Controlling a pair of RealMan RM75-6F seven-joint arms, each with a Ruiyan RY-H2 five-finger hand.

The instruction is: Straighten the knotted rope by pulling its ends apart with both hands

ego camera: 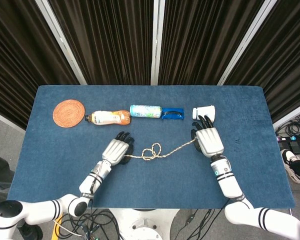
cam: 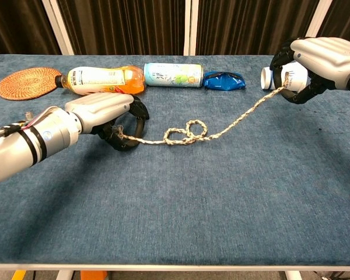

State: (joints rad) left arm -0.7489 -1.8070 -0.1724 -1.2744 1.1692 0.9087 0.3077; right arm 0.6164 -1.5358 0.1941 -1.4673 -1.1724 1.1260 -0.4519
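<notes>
Blue table (ego camera: pixel 50 165) — knotted rope (ego camera: pixel 151 151) between hands

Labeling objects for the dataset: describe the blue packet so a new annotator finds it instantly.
Look along the back row of items on the blue table. The blue packet lies between the pale can and the white cup. It is the only flat, crinkled, dark-blue item there.
</notes>
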